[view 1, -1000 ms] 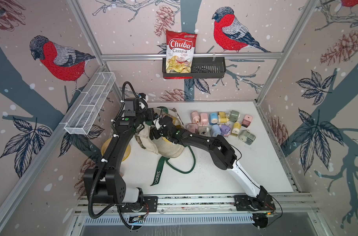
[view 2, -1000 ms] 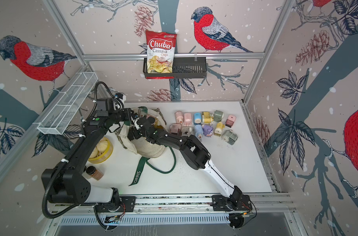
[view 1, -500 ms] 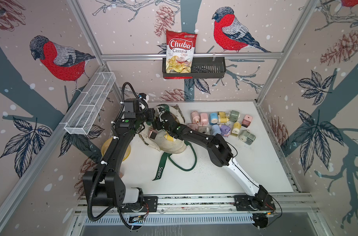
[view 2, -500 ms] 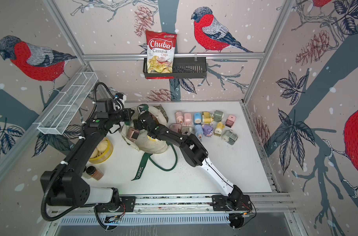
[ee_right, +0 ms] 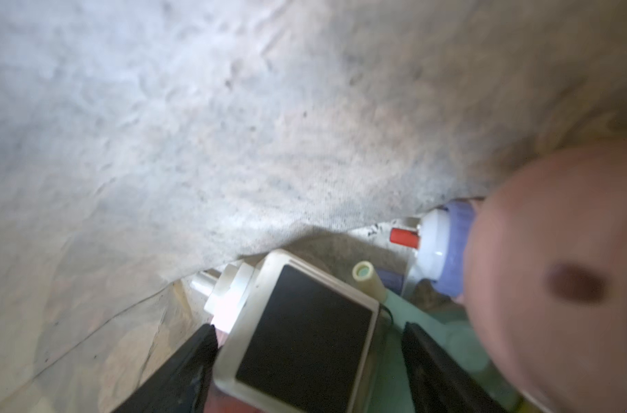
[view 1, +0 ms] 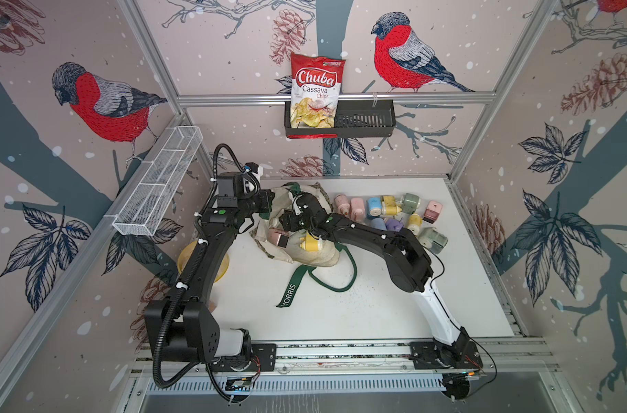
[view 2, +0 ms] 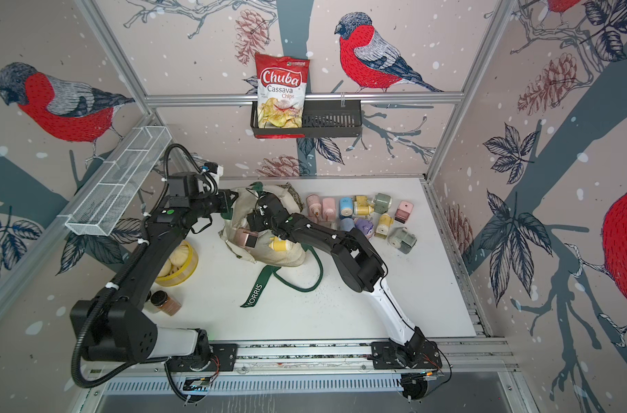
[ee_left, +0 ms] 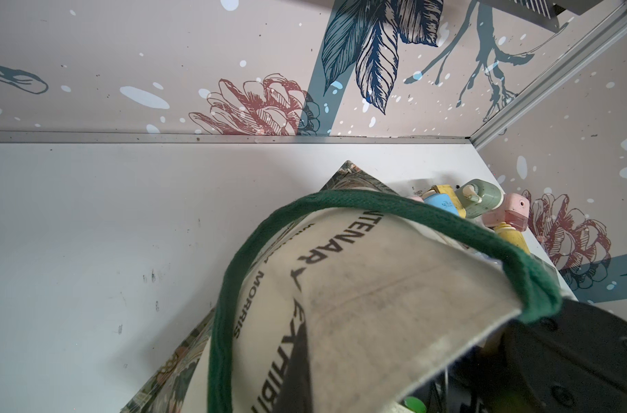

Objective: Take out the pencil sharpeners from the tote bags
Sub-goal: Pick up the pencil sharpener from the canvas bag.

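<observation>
The cream tote bag (view 1: 315,257) (view 2: 287,257) lies at mid-table. My left gripper (view 1: 271,205) is shut on its rim and holds the mouth up; canvas (ee_left: 358,286) covers its jaws. My right gripper (view 1: 287,229) (ee_right: 310,326) reaches into the mouth, open. Its jaws are just short of a cream-pink pencil sharpener with a dark face (view 1: 279,236) (ee_right: 297,357); neither finger (ee_right: 197,350) touches it yet. A yellow sharpener (view 1: 312,244) lies beside it, and purple (ee_right: 448,246) and pink (ee_right: 555,286) ones lie deeper in. Several sharpeners (view 1: 387,214) (view 2: 362,214) stand on the table, back right.
A yellow bowl (view 2: 192,266) of pale discs and two spice jars (view 2: 165,302) sit under the left arm. The bag's green lettered strap (view 1: 290,293) trails toward the front. A wire basket (view 1: 158,186) hangs on the left wall; a black rack holds a chips bag (view 1: 315,93) at the back.
The left gripper has stayed shut on the bag's rim. The right gripper's jaws have narrowed a little.
</observation>
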Motion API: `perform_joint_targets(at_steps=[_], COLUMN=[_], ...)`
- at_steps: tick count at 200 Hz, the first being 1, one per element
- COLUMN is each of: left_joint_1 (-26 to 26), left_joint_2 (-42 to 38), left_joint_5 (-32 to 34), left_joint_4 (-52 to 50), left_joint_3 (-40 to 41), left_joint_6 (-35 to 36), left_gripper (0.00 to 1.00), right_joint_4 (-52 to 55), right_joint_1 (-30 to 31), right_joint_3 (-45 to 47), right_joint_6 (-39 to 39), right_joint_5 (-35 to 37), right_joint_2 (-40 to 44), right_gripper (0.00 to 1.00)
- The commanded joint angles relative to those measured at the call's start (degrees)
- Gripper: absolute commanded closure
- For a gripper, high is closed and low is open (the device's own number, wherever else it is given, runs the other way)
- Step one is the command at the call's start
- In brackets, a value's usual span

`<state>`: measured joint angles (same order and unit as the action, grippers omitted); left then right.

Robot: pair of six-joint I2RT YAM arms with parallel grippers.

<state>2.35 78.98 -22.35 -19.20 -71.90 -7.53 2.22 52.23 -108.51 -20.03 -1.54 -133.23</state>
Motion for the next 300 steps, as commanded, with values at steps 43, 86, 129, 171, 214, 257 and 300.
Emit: perform_joint_targets(at_steps=[43, 86, 129, 171, 214, 257, 300], left_joint_1=[-0.4, -0.4, -0.4, -0.4, -0.4, -0.4, -0.4], left_joint_2=[-0.3, -0.3, -0.3, -0.3, -0.5, -0.7, -0.8], left_joint_5=[1.3, 1.3, 0.8, 0.7, 0.3, 0.2, 0.2], left_joint_4=[6.2, 6.2, 6.4, 6.5, 6.6, 6.7, 6.8], left_joint_3=[-0.7, -0.6, -0.5, -0.5, -0.4, -0.3, -0.3], left_joint_6=[-0.4, -0.3, -0.3, -0.3, -0.2, -0.2, -0.2], left_gripper=[1.0, 1.0, 1.0, 1.0, 1.0, 1.0, 1.0], right_joint_4=[-0.5, -3.5, -7.9, -9.2, -12.7, -8.0, -4.4], right_joint_1=[-0.5, -0.7, -0.5, 0.1, 0.2, 0.0, 2.7], right_joint_3=[-2.4, -3.4, -5.0, -9.5, -11.8, -20.5, -20.5], right_joint_6=[-3.1, -3.0, -0.5, 2.1, 5.8, 8.2, 15.2], right_joint_5=[-12.1, -14.0, -15.3, -14.5, -6.3, -12.1, -17.9], right_joint_2=[-2.3, -4.9, -7.2, -9.9, -13.0, -18.9, -19.3], right_gripper=[0.14, 0.13, 0.13, 0.14, 0.13, 0.12, 0.19])
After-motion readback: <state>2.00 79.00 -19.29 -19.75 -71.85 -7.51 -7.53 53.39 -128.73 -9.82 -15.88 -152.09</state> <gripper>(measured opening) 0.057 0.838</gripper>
